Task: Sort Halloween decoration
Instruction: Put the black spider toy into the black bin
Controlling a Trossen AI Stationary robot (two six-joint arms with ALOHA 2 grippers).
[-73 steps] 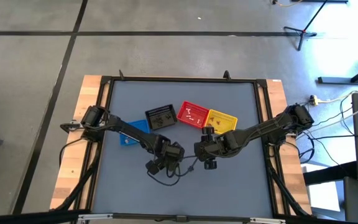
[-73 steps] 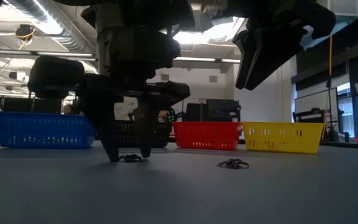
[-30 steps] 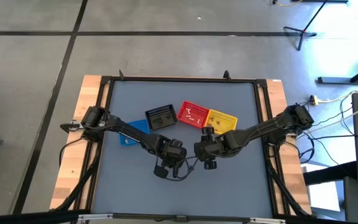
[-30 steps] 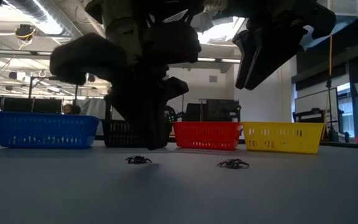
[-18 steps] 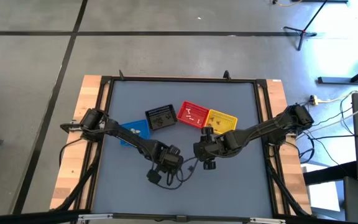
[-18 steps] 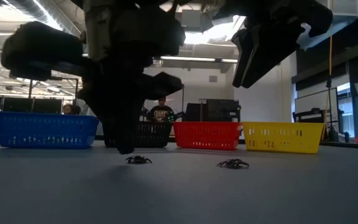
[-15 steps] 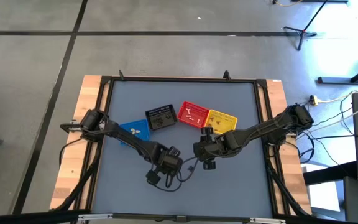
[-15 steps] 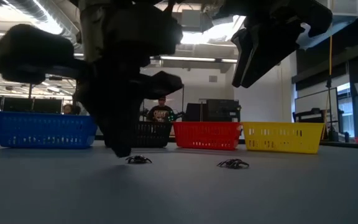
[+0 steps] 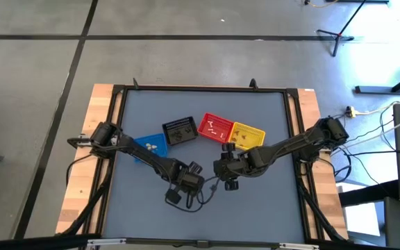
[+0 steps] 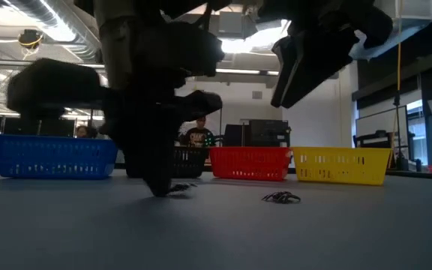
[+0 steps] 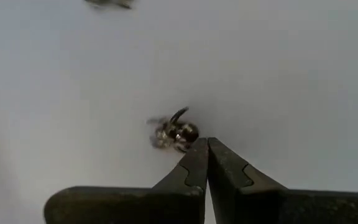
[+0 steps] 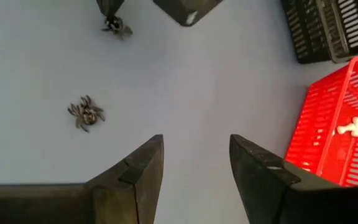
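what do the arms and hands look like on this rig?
Both arms are dark, jointed links with black cables looping near the wrists. The left hand has two slim, dark, pointed fingers; the right hand has the same. No markings visible.

On your counter (image 9: 269,118), four baskets (image 9: 212,128) stand in a row behind both hands. The left hand (image 11: 206,149) rests on the counter, touching one spider (image 11: 174,133). A second spider (image 12: 86,113) lies apart, beneath the raised right hand (image 12: 194,163).

Low view backlit, arms silhouetted; wrist views bright (left slightly blurred).
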